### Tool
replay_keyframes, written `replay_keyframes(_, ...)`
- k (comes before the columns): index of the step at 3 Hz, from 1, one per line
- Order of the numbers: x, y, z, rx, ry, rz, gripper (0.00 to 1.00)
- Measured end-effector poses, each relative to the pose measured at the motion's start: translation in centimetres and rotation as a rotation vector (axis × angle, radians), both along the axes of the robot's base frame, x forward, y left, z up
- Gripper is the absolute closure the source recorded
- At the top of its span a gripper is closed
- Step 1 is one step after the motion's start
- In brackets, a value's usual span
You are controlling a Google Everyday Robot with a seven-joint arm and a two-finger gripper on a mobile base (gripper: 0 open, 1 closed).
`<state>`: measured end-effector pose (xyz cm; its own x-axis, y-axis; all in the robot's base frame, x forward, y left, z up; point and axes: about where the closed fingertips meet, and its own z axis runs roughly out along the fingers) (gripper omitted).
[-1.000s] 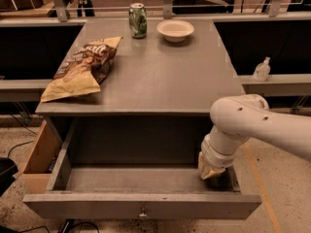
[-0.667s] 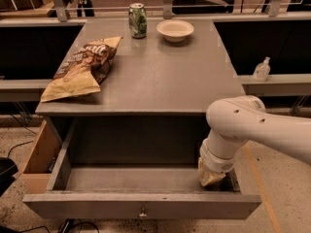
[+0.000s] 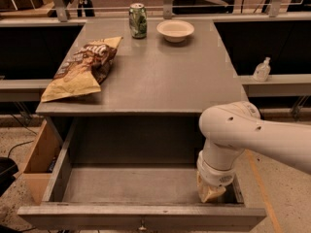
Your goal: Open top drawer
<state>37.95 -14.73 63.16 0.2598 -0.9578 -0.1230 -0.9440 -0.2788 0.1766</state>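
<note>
Gripper [image 3: 211,193] is hanging at the end of the white arm [image 3: 252,135], pointing down inside the right front corner of the top drawer [image 3: 131,184], just behind the front panel and close to the right side wall; whether it is spread or closed I cannot tell. The top drawer is standing well out from under the grey table top [image 3: 155,76], showing its bare grey floor, with its front panel lying along the bottom edge of the view and the small round knob [image 3: 142,224] sitting at that panel's centre. On my judgement the opening is looking largely done. The drawer is appearing to be painted wood: stiff, fairly heavy for its width, not fragile, and likely dragging if pulled off-centre. The knob is offering the balanced hold, though it is small and smooth; the panel's top rim is offering a broader one. A chip bag [image 3: 82,67], a can [image 3: 138,20] and a bowl [image 3: 175,30] are resting on the table top.
</note>
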Motion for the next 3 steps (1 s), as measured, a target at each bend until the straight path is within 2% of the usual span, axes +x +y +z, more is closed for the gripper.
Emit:
replay_keyframes(1,-2.7,1.1,-0.3,0.022,0.071,0.018,1.0)
replay_keyframes(2,-3.5,1.6,-0.3,0.031,0.096,0.031,1.0)
replay_keyframes(3,-5.3,2.8,-0.2,0.065,0.151,0.103,1.0)
